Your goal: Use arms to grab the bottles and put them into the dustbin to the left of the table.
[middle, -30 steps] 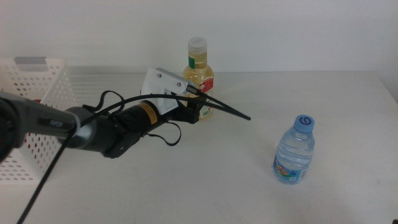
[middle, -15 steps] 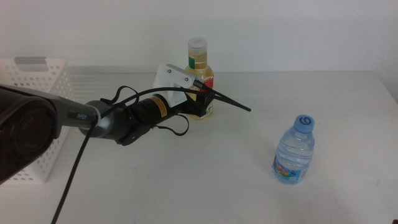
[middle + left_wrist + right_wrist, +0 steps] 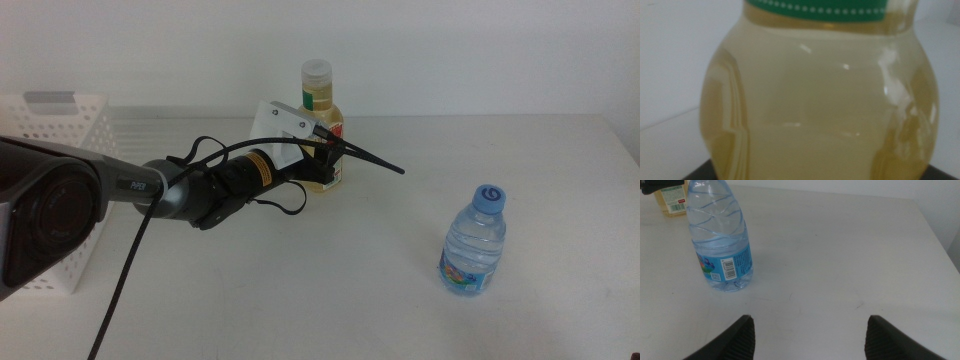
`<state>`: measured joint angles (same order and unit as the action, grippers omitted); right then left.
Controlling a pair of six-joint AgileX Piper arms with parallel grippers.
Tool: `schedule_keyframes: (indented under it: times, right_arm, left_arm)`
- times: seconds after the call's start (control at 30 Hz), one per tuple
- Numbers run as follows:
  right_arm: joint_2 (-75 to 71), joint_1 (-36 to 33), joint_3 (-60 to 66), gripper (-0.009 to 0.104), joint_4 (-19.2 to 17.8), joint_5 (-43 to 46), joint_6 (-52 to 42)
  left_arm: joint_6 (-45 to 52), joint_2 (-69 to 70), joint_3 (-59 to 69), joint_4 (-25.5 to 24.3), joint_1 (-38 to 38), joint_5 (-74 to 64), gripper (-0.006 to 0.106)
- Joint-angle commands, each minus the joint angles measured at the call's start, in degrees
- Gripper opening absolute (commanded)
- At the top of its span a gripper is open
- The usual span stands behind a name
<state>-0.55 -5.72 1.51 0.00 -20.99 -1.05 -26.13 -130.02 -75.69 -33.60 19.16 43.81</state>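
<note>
The left hand [image 3: 325, 172] is pressed up against the lower body of the yellow-liquid bottle [image 3: 320, 125], which stands upright near the far edge of the tabletop [image 3: 330, 290]. The jaws have clenched on it: the middle view shows them at the bottle, and the left wrist view is filled by the bottle's amber belly [image 3: 820, 100], with only dark slivers at the frame's corners. The right hand [image 3: 807, 330] waits well back from the work with its jaws spread wide and holding nothing. It faces the blue-capped water bottle [image 3: 473, 243], which stands upright on its own towards the right side. The dustbin [image 3: 55, 150] sits at the left edge, with the left arm stretched across in front of it. The likely risk is a low grip on a tall, liquid-heavy bottle, which could tip or swing as it lifts. Only the middle view shows the bin and the route to it. Only the right wrist view shows the water bottle's barcode label [image 3: 730, 267].
</note>
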Motion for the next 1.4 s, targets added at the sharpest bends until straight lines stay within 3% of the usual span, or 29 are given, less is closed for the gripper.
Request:
schedule_keyframes:
  times: [0.0, 0.13, 0.23, 0.33, 0.57, 0.9, 1.37]
  right_arm:
    - [-1.5, 0.2, -0.3, 0.057, 0.0, 3.2, -0.7]
    - [-1.5, 0.2, -0.3, 0.057, 0.0, 3.2, -0.7]
    - [-1.5, 0.2, -0.3, 0.057, 0.0, 3.2, -0.7]
    - [-1.5, 0.2, -0.3, 0.057, 0.0, 3.2, -0.7]
    - [-1.5, 0.2, -0.3, 0.057, 0.0, 3.2, -0.7]
    - [-1.5, 0.2, -0.3, 0.057, 0.0, 3.2, -0.7]
    - [-1.5, 0.2, -0.3, 0.057, 0.0, 3.2, -0.7]
  left_arm:
    - [-2.1, 4.5, -1.6, -0.8, 0.0, 2.7, 0.031]
    - [-7.6, 6.9, -1.5, -7.7, 0.0, -0.6, 0.003]
    - [-10.4, 9.1, -1.5, -12.7, 0.0, -3.6, -0.003]
    - [-11.7, 11.9, 0.3, -14.2, 0.0, -5.3, -0.003]
    - [-10.2, 21.5, 7.9, -9.3, -0.1, -13.8, -0.002]
    - [-9.3, 35.7, 12.6, -8.9, -0.7, -23.3, -0.003]
    - [-11.1, 51.9, 12.6, -8.4, -11.5, -45.0, -0.004]
